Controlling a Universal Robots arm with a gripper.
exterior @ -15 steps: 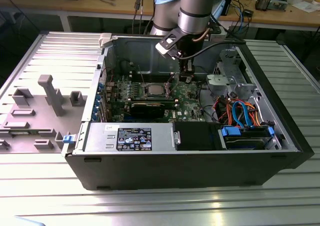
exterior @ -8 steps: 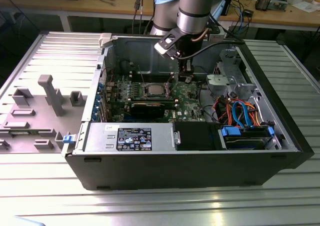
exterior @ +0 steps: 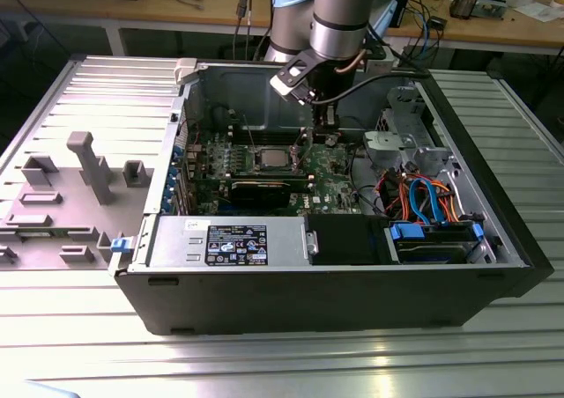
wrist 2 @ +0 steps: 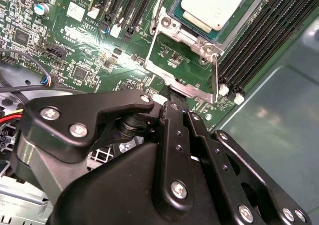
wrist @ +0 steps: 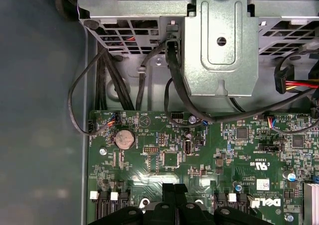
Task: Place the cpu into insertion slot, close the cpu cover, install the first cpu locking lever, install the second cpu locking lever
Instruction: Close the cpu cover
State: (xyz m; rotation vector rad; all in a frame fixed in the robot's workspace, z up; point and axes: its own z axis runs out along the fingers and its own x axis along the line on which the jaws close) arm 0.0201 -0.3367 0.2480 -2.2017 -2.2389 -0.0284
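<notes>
Exterior view: open computer case [exterior: 335, 305], arm [exterior: 339, 11] down inside it.
Gripper [wrist 2: 182, 109]: second wrist view, just beside insertion slot [wrist 2: 172, 22]; fingers pinched together on cpu cover [wrist 2: 185, 88] free edge.
Cpu cover: tilted up off the insertion slot.
Cpu [wrist 2: 214, 6]: seated flat in the insertion slot.

Silver-grey square cpu [wrist 2: 214, 5] lies flat, seated in the dark silver-rimmed insertion slot [wrist 2: 175, 17], while the thin silvery windowed cpu cover [wrist 2: 192, 89] seemingly stands tilted open at the chip's 3 o'clock in the exterior view.
</notes>
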